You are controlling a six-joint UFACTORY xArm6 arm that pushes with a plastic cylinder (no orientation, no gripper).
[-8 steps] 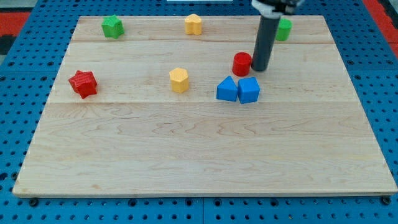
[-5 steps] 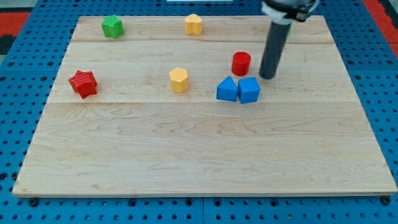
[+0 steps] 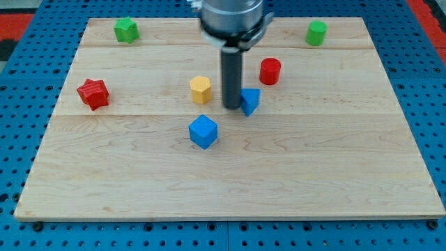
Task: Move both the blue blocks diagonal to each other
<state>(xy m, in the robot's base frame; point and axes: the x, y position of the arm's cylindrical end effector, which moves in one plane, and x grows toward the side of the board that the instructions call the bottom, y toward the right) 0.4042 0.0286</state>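
my tip (image 3: 231,107) is seen resting on the wooden board (image 3: 334,174), touching the left side of the blue triangular block (image 3: 251,100); no fingers are carried, only the dark rod. the blue cube (image 3: 203,132) is found apart from it, lower and toward the view's left, so the two blue blocks are placed diagonally. the yellow block (image 3: 201,89) is seen just left of the rod, and the red cylinder (image 3: 270,70) up and right of the blue triangular block. the red star-shaped block (image 3: 93,93) is set at the left, the green blocks (image 3: 126,29) (image 3: 316,32) near the top edge.
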